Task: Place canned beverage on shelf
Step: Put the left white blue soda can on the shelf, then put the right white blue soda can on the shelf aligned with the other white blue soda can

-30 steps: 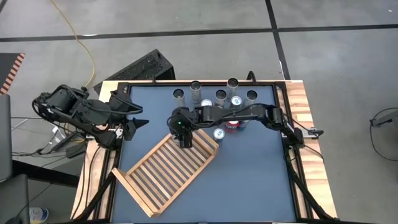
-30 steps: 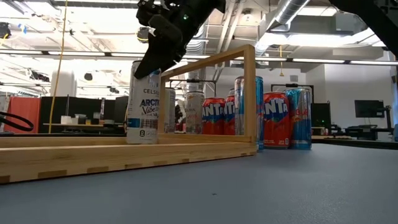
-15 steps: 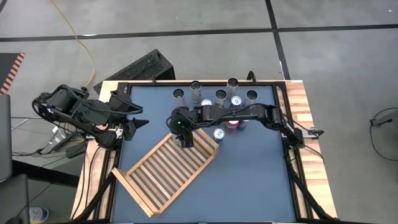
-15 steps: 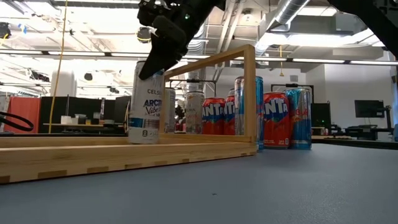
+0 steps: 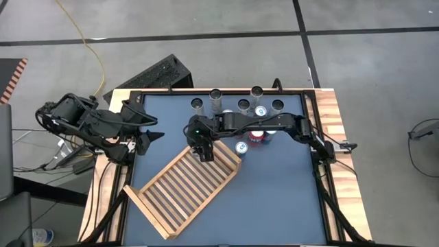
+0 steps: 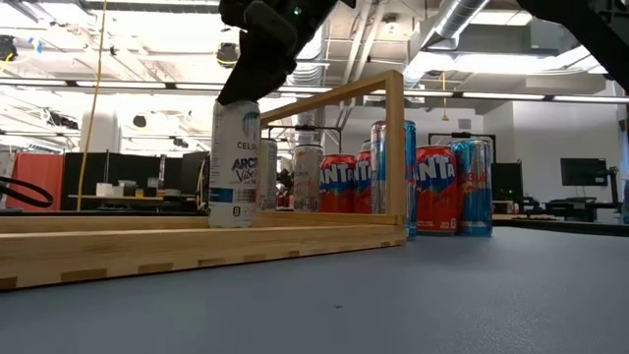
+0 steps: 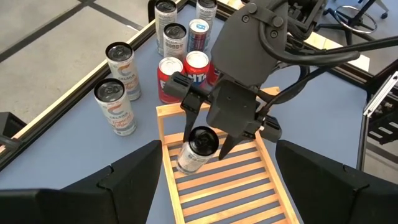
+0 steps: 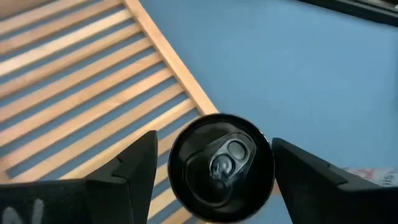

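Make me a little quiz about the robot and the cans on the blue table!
1. True or false: the white can stands upright on the shelf.
2. Which gripper is above that can? A) left gripper B) right gripper
3. Fill in: the red cans stand on the ____, outside the shelf.

Key: 1 true. 2 B; its fingers sit apart on either side of the can's top, while the left gripper waits at the table's edge. 3 table.
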You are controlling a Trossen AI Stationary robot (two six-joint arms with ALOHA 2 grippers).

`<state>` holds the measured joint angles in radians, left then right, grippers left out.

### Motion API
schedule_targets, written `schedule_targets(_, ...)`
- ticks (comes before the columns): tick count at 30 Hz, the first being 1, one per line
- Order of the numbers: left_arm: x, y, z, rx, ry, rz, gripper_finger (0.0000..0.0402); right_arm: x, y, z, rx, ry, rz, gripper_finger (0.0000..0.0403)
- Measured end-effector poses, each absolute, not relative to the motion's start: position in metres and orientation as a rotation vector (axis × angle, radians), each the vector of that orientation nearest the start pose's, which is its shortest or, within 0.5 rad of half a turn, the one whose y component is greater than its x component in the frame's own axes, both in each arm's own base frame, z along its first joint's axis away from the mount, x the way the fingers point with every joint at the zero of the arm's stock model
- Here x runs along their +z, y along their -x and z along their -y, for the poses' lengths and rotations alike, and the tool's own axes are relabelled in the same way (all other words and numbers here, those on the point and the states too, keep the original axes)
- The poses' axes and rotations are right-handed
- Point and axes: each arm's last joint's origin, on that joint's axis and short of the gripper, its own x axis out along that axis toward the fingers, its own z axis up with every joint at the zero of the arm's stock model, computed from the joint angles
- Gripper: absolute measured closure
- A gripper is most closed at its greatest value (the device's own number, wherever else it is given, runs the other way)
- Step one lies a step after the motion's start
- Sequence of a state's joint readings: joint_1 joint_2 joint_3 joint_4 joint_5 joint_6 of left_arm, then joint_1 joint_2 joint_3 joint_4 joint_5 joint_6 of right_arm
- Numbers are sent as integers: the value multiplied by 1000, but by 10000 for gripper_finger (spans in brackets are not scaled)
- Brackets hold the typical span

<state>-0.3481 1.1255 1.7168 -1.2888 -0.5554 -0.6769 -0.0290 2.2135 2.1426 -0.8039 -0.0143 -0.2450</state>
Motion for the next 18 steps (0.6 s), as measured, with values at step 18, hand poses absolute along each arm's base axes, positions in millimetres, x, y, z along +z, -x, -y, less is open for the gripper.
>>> schedule_targets(18,469,-143,36,397,347,-527,99,307,-489,21,66,232,-806,126)
